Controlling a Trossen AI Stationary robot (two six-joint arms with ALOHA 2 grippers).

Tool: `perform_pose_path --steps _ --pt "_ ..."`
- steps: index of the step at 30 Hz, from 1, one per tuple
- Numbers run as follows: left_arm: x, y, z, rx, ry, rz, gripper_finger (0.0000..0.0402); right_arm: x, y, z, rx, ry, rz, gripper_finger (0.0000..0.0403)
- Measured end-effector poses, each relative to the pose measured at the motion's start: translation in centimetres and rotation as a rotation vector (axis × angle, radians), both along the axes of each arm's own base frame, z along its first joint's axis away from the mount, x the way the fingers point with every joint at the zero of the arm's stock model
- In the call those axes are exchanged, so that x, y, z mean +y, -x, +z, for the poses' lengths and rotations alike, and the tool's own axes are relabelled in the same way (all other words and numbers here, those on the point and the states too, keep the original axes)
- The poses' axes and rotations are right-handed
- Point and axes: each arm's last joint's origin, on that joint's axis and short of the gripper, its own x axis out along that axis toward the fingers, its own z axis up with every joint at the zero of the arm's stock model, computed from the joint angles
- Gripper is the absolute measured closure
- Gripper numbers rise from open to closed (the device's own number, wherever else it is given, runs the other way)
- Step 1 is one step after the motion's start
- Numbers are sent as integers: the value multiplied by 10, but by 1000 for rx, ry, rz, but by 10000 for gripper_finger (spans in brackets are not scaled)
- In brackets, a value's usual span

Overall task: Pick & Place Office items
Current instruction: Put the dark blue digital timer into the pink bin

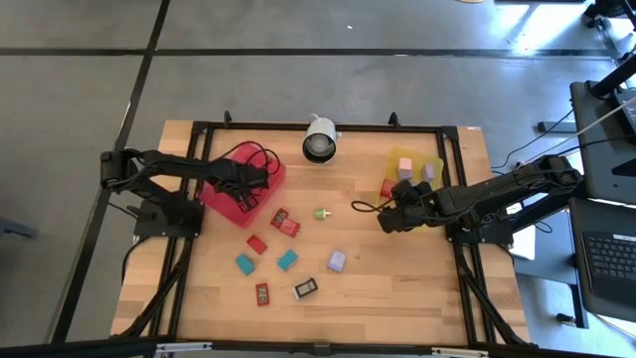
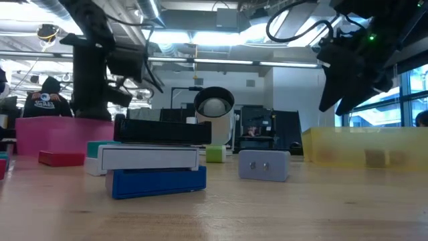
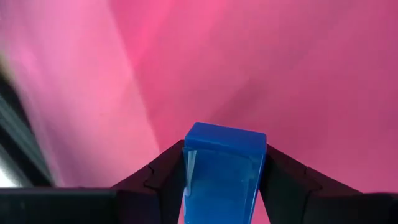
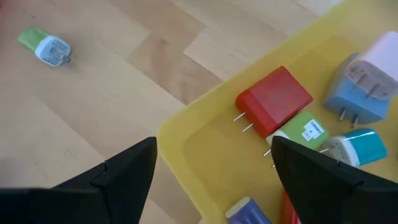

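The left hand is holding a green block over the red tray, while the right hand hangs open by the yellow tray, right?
Nearly. The block in the left hand is blue, not green, as the left wrist view shows. It is over the red tray; the right hand is open by the yellow tray.

Floor: smooth grey concrete floor (image 1: 328, 80) crossed by dark lines, all round the tabletop.
Tabletop: pale wooden plank tabletop (image 1: 378, 278) in a black metal frame (image 1: 397, 127).
Right of the tabletop: dark desk edge bearing a black keyboard (image 1: 608, 257), with cables trailing near it.
Beyond the tabletop: open workshop room with long bright ceiling strip lights (image 2: 221, 63), exposed pipes and ducts overhead.
Far left of the tabletop: a person in a dark hooded top (image 2: 47, 100), seen from behind.
Far right of the tabletop: bluish daylight through a tall window (image 2: 414, 94).
Behind the tabletop's middle: dark equipment racks (image 2: 274, 130).
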Motion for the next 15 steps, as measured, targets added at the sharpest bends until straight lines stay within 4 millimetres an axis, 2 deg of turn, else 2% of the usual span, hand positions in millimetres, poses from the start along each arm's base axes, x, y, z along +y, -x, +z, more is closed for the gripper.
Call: perform_pose_path --steps 7,15 --pt "2 -3 -1 -40 13 -10 230 0 0 0 -5 -1 0 85" --pt "3 -4 2 -57 -26 46 195 0 -1 0 -6 2 0 85"
